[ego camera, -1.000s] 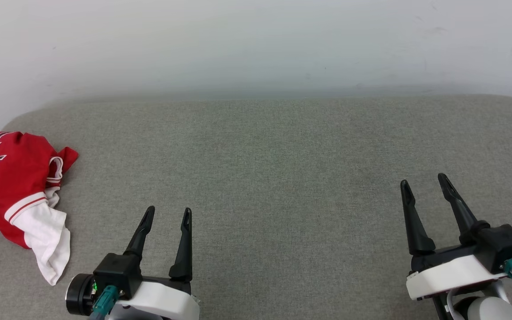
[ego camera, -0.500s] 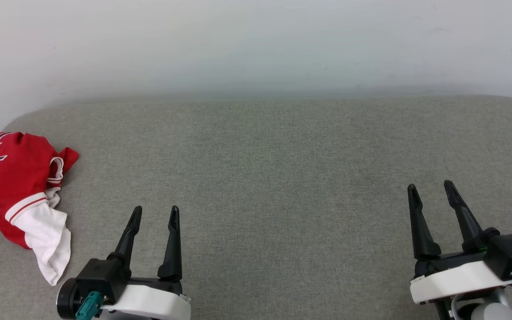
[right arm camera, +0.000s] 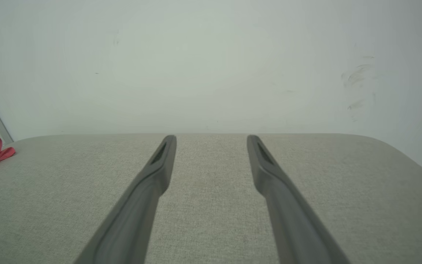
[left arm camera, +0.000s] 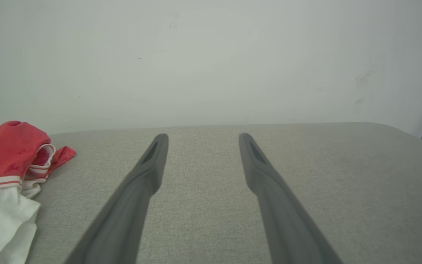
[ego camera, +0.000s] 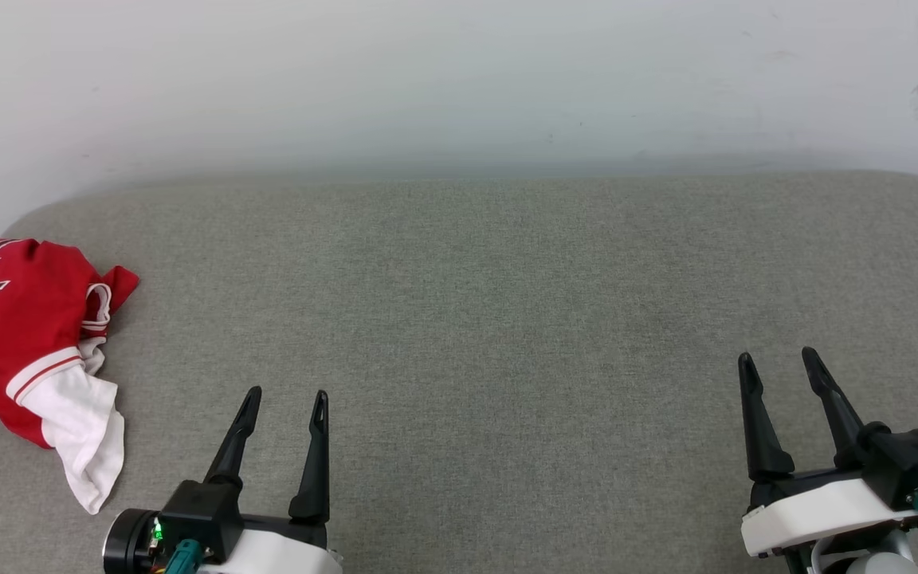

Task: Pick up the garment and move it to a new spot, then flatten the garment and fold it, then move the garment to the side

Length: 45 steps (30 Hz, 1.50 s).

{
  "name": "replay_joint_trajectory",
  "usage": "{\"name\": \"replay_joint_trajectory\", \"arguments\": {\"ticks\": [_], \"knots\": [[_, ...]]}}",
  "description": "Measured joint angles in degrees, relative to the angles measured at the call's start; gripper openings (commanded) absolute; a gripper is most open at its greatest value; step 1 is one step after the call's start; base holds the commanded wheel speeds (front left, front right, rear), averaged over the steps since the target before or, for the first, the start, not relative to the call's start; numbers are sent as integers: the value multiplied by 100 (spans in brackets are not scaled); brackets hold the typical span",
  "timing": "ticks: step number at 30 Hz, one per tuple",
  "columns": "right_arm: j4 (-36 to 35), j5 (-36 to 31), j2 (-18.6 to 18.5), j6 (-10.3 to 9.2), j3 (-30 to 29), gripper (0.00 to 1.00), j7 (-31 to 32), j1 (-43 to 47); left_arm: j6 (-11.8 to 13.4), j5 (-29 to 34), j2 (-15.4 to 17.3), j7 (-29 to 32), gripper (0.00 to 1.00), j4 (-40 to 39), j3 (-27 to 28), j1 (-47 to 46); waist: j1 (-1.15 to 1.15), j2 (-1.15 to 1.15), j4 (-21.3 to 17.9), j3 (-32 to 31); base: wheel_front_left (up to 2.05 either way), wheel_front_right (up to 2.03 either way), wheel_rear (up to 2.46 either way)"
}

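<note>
Pickup judged pending: the crumpled garment (ego camera: 21,335) is to be reached by the left gripper (ego camera: 288,395) near it. Fingers of that and the right gripper (ego camera: 777,355) are spread wide, empty.

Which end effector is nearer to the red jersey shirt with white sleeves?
Left. The left end effector is beside the red jersey shirt with white sleeves, apart from it on its right; the right end effector is far across the grey fabric surface.

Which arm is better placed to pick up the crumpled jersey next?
Left. The garment lies bunched at the far left of the grey cushion, much nearer the open left gripper; the right gripper, also open, sits across the cushion at the far right.
</note>
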Motion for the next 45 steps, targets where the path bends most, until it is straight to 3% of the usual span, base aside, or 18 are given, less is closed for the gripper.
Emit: {"name": "replay_joint_trajectory", "arguments": {"ticks": [10,21,45], "knots": [[-74,-202,0,0,-40,100,-86,-19,-102,258,-36,-74,100,52,53,16,0,0,18,56,0,0,0],[-133,-140,0,0,178,100,-87,-16,-13,240,-43,-75,100,75,120,-27,0,0,244,59,0,0,0],[-66,-176,0,0,824,100,-88,71,91,190,-45,-75,100,229,244,69,0,0,1881,-74,0,0,0]]}}
